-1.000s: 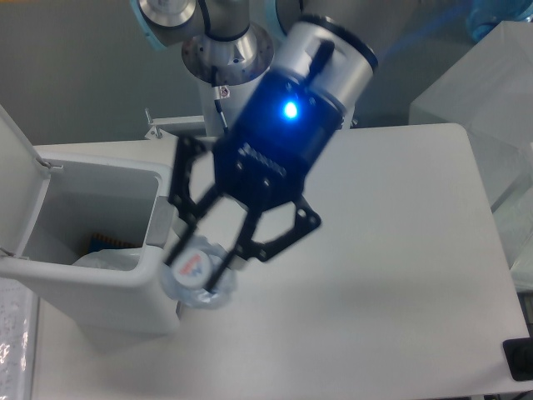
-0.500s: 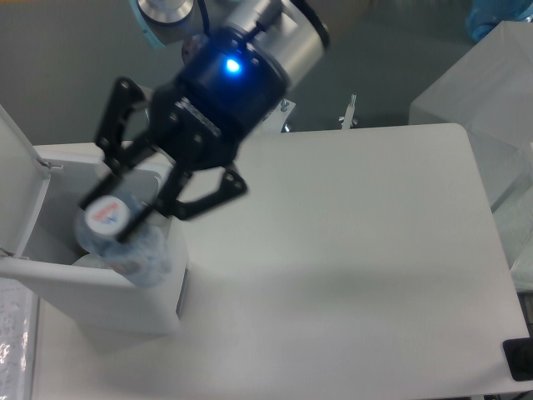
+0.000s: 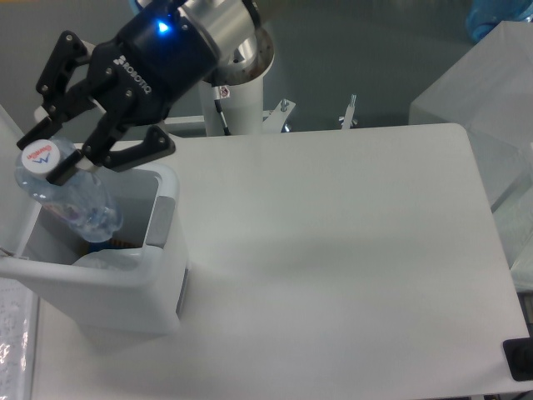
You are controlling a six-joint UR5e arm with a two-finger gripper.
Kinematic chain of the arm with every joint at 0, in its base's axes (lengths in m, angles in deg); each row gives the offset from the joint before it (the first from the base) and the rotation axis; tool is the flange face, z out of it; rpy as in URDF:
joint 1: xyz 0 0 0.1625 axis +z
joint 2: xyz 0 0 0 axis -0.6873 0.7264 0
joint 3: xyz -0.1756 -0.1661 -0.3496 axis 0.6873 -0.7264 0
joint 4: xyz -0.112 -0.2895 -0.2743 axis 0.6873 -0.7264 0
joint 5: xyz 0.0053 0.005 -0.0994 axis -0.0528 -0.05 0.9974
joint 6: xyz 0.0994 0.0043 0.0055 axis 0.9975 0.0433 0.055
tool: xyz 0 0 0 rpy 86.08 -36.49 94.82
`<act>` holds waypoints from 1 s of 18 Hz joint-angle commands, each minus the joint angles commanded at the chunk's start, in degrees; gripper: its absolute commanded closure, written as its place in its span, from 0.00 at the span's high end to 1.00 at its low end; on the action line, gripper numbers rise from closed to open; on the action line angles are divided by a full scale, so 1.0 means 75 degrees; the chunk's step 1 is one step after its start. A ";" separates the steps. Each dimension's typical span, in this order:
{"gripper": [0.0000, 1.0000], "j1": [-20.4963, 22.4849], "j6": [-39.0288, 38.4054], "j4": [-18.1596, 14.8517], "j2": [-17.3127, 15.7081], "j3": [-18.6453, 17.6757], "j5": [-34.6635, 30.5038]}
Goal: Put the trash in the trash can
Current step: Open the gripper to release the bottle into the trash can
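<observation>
My gripper (image 3: pixel 48 150) is shut on the neck of the crushed clear plastic bottle (image 3: pixel 75 200), which has a white cap with a red and blue logo. The bottle hangs over the open mouth of the white trash can (image 3: pixel 125 287), tilted, its body partly below the rim line. Inside the can a crumpled clear-white wrapper (image 3: pixel 104 260) lies at the bottom, beside a small blue-and-orange packet (image 3: pixel 121 243). The can's grey side panel (image 3: pixel 160 222) faces the table.
The can stands at the left edge of the white table (image 3: pixel 350 250), its lid (image 3: pixel 10 125) hinged open to the left. The robot base column (image 3: pixel 241 92) stands behind the table. Translucent boxes (image 3: pixel 491 92) sit at the right.
My gripper has carried the bottle left and up, from beside the can's front corner to above the can's opening. The grip on the bottle is unchanged.
</observation>
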 joint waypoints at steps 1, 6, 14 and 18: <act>0.11 -0.0093 0.0152 0.0000 -0.0058 -0.0141 0.0000; 0.37 -0.0141 0.0996 0.0000 -0.0281 -0.0868 0.0000; 1.00 -0.0082 0.1455 0.0129 -0.0246 -0.1045 -0.0058; 1.00 0.0315 0.1560 0.0129 -0.0013 -0.0951 -0.0070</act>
